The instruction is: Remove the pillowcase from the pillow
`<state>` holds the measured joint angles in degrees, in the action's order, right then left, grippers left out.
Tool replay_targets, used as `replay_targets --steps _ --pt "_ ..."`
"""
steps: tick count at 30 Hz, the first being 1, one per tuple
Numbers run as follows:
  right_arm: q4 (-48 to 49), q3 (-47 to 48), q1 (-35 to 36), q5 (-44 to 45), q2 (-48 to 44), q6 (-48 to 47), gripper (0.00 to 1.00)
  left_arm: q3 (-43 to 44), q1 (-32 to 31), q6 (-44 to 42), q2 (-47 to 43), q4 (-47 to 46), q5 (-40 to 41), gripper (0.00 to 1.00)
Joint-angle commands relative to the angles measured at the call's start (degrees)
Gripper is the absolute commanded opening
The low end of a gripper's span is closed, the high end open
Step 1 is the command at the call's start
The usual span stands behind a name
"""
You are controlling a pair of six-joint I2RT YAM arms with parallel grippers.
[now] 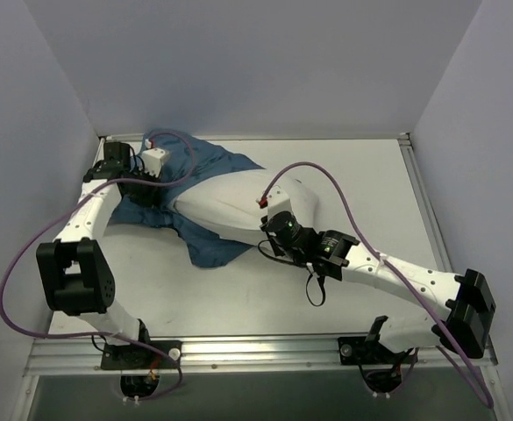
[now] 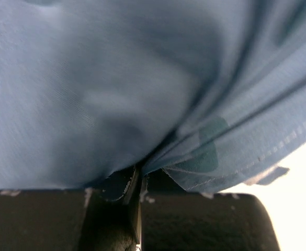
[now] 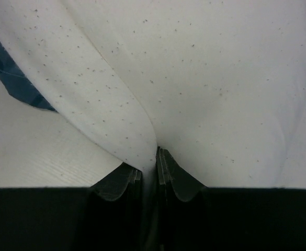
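The dark blue pillowcase [image 1: 205, 174] lies bunched at the table's far left, still around the left end of the white pillow [image 1: 238, 203], which sticks out of it to the right. My left gripper [image 1: 147, 195] is shut on a fold of the pillowcase [image 2: 142, 94]; the blue cloth fills the left wrist view above the jaws [image 2: 138, 183]. My right gripper [image 1: 269, 235] is shut on a pinch of the pillow [image 3: 194, 78] at its near right edge; white speckled fabric rises between the fingertips [image 3: 148, 167]. A strip of pillowcase [image 3: 11, 78] shows at the left.
The white table [image 1: 265, 298] has raised metal rails along its right edge [image 1: 423, 202] and near edge [image 1: 256, 349]. Grey walls close in the left, back and right. Purple cables [image 1: 313, 171] loop over both arms.
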<state>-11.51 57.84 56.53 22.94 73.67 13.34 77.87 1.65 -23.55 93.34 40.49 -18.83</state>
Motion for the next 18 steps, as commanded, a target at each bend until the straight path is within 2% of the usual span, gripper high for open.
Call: replay_targets --steps 1,4,6,7,8,9,10,11,13,14,18 --pt "-13.9 -2.6 -1.1 6.0 -4.7 1.0 0.00 0.5 13.1 -6.1 4.9 -12.5 20.4 0.02" --pt "-12.5 -2.9 -0.9 2.0 -4.3 -1.1 0.00 1.8 15.1 -6.7 5.2 -7.4 14.9 0.02" --pt "-12.1 -2.2 -0.2 -1.7 -1.9 -2.4 0.00 -0.3 14.2 -8.3 -0.1 -5.3 6.3 0.03" --pt "-10.7 -1.9 0.0 -4.2 0.4 -2.7 0.00 -1.9 13.0 -8.6 -2.2 -4.6 3.6 0.19" --pt "-9.4 -1.4 -0.4 -11.0 1.2 -2.8 0.00 -2.1 12.6 -9.7 -4.0 -3.4 0.8 0.34" --pt "-7.1 -1.2 -0.6 -14.4 2.0 -2.5 0.00 -1.9 12.3 -11.0 -6.7 0.9 -5.5 0.47" --pt "-6.1 -1.6 -0.5 -20.6 2.3 -1.8 0.00 -1.1 12.2 -12.8 -7.9 3.5 -8.8 0.69" --pt "-5.2 -1.9 -0.5 -22.3 2.3 -1.2 0.00 -0.5 12.2 -16.6 -8.9 9.0 -11.7 0.81" --pt "-2.3 -3.4 -0.1 -27.1 1.3 0.1 0.00 1.1 12.2 -24.1 -11.6 15.4 -18.3 0.97" --pt "-1.1 -6.0 0.1 -30.4 0.7 1.8 0.00 2.0 12.2 -26.3 -12.4 21.5 -19.8 0.97" --pt "6.9 -12.6 2.0 -37.4 -2.1 5.5 0.00 9.0 9.5 -29.0 -14.9 31.4 -27.5 0.96"
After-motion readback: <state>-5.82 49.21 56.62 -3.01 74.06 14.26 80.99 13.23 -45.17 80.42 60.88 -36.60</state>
